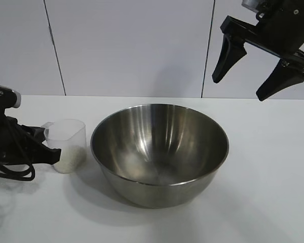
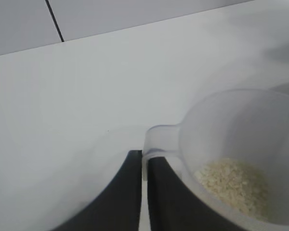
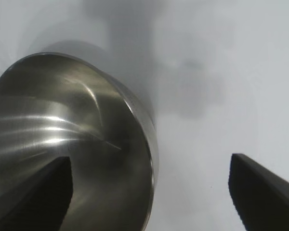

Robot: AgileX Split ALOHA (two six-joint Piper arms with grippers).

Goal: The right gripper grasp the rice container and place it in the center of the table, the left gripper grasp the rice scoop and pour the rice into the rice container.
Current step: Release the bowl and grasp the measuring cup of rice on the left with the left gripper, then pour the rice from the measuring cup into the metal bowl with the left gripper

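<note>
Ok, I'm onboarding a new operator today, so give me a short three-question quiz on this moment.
1. True or false: the rice container already holds rice.
2. What is the left pincer shut on? A) the container's rim B) the rice scoop's tab handle C) nothing
3. Where is the right pincer?

Key: 1. False: the rice sits in the scoop. 2. B. 3. Open, raised above the table, beyond the container's right side, touching nothing.
</note>
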